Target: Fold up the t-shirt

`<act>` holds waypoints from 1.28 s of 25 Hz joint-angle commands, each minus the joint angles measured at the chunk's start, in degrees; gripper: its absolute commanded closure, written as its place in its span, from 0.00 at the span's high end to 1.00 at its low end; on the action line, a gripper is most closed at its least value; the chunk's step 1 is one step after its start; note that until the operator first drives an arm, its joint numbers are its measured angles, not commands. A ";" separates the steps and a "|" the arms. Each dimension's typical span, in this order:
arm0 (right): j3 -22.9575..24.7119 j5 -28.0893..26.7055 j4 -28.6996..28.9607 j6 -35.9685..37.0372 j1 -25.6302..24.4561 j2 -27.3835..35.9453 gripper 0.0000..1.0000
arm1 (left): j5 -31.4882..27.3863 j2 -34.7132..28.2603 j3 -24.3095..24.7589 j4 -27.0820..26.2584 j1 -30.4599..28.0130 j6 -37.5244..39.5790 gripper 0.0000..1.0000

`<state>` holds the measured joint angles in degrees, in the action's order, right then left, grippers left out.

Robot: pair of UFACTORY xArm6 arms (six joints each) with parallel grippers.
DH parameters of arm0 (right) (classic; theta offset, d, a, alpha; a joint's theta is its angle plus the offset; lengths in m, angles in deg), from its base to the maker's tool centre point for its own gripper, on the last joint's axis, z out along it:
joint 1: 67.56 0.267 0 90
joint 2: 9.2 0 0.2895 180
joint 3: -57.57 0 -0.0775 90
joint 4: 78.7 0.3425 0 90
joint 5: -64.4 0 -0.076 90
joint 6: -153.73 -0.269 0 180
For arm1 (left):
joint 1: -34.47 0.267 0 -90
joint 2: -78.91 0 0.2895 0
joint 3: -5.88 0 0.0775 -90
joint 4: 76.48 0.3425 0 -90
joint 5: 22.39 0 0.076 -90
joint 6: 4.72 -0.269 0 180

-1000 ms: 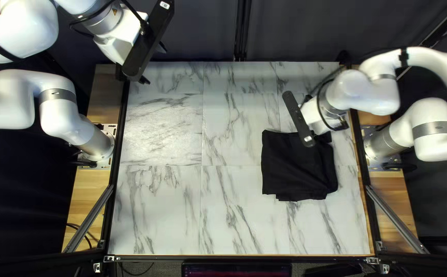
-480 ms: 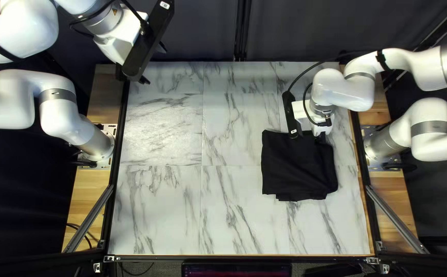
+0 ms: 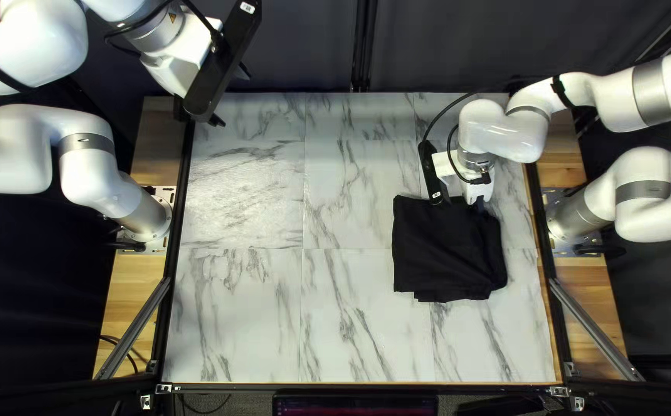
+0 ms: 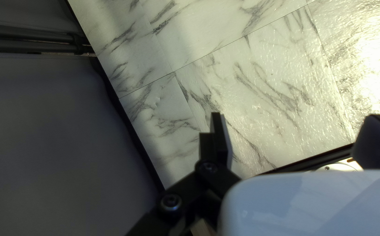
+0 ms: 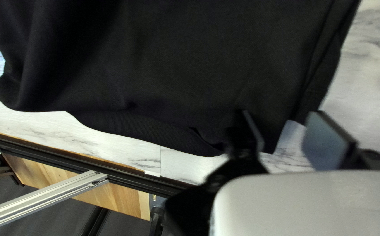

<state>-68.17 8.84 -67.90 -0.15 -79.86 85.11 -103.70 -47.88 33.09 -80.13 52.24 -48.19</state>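
Note:
The black t-shirt [image 3: 445, 253] lies as a folded, roughly square bundle on the right part of the marble-patterned table [image 3: 351, 308]. My right gripper [image 3: 462, 199] is low at the shirt's far edge in the top left view. In the right wrist view the t-shirt [image 5: 177, 65] spreads ahead of my right gripper [image 5: 287, 134], which is open; one finger overlaps the shirt near a corner, the other is beside it over bare tabletop. Contact cannot be told. My left gripper [image 3: 230, 98] hangs at the table's far left corner. In the left wrist view, that gripper [image 4: 298, 135] stands wide open, holding nothing.
A dark curtain [image 3: 297, 46] hangs behind the far edge. Black frame rails [image 3: 173, 270] run along the table's sides, with slanted metal struts [image 3: 593, 327] outside. Marble tabletop extends between the left gripper and the shirt.
My right gripper has turned and shifted slightly left at the shirt's far edge, its arm moving with it. The shirt and the left arm show no movement.

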 commanded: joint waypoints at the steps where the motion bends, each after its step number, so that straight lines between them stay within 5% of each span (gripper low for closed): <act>1: 1.21 -3.09 -1.77 -4.45 1.46 5.11 0.00 | 0.00 0.00 0.00 0.00 0.00 0.00 1.00; 12: 5.19 -10.17 -4.73 -14.19 4.77 18.11 0.00 | 0.00 0.00 0.00 0.00 0.00 0.00 1.00; 25: 8.57 -8.41 -6.04 -14.67 2.76 19.37 0.00 | 0.00 0.00 0.00 0.00 0.00 0.00 1.00; 26: 8.38 -8.96 -6.17 -15.13 2.87 19.58 0.59 | 0.00 0.00 0.00 0.00 0.00 0.00 1.00; 27: 7.65 -10.33 -6.47 -16.27 3.17 19.93 1.00 | 0.00 0.00 0.00 0.00 0.00 0.00 1.00; 32: 2.91 -16.03 -8.45 -24.77 7.12 20.23 1.00 | 0.00 0.00 0.00 0.00 0.00 0.00 1.00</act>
<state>-62.53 -4.03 -75.02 -20.28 -75.07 105.18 -103.70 -47.88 33.09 -80.13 52.24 -48.19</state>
